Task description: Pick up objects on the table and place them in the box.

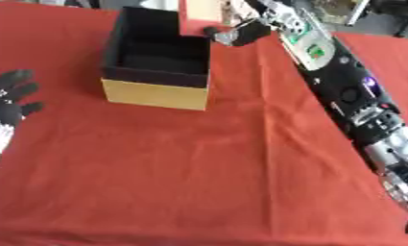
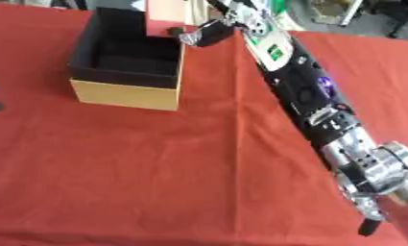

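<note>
Fingers of the right hand are curled round the lower edge of a flat red and tan object, possibly a card box or packet; its exact kind cannot be told. The object stands upright, and its top runs out of the picture. It is held at the far right corner of the box, just above the box rim, directly to the left of the fingers. Whether the object touches the rim cannot be told.

The right arm extends from the lower right corner diagonally up to the top centre, black with silver joints, a green panel and a small lit purple point on its housing.

The box is open at the top, with tan outer walls and a black lining. It stands on the tabletop, which is covered by a red cloth with soft creases. The box interior shows only dark lining; no contents can be made out inside it.

The left hand hovers at the left edge of the left eye view, well apart from the box. Its fingers are straight and spread, roughly level, and hold nothing. In the right eye view only dark fingertips show at the left edge.
</note>
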Action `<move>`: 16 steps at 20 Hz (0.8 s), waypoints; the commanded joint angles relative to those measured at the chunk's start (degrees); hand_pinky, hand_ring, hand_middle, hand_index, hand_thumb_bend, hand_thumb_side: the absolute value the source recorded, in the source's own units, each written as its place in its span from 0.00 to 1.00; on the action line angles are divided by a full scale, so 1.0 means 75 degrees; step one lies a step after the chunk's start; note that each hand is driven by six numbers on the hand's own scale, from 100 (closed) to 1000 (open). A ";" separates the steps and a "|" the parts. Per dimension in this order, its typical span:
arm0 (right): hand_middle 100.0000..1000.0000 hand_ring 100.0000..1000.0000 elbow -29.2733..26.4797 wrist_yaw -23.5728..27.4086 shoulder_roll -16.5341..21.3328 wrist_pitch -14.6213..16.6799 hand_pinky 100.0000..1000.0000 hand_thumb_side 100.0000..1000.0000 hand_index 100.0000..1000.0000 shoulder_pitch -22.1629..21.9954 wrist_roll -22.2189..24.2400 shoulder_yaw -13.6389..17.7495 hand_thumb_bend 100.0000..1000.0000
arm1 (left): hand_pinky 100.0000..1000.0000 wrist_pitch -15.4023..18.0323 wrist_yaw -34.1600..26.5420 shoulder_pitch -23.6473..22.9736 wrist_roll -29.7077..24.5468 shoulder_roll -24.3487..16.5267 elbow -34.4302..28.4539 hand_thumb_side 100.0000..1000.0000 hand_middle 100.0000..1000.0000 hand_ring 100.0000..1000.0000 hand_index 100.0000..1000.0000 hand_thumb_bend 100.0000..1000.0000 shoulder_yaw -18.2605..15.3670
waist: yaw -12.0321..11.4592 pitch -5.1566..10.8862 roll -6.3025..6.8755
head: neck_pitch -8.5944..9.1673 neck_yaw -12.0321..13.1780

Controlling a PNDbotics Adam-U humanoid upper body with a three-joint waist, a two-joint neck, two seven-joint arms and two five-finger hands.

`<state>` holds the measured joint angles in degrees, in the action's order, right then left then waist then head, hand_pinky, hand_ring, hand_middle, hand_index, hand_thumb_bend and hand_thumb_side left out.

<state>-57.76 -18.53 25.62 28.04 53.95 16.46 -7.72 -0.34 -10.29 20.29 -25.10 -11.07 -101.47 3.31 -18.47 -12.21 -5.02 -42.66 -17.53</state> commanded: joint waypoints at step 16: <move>0.75 0.90 0.0452 -0.1307 -0.0359 0.0382 0.81 0.20 0.99 0.0143 -0.0272 0.0048 0.43 | 0.90 0.0033 -0.0092 0.0156 -0.0029 0.0013 -0.0141 0.32 0.91 0.96 0.93 0.00 0.0021 | 0.0057 0.0082 0.0174 | 0.0068 -0.0104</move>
<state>-53.66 -27.70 21.91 30.81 54.06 14.91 -7.50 -0.31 -10.83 20.70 -25.34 -10.63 -101.50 3.61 -18.04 -12.52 -4.26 -42.63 -18.32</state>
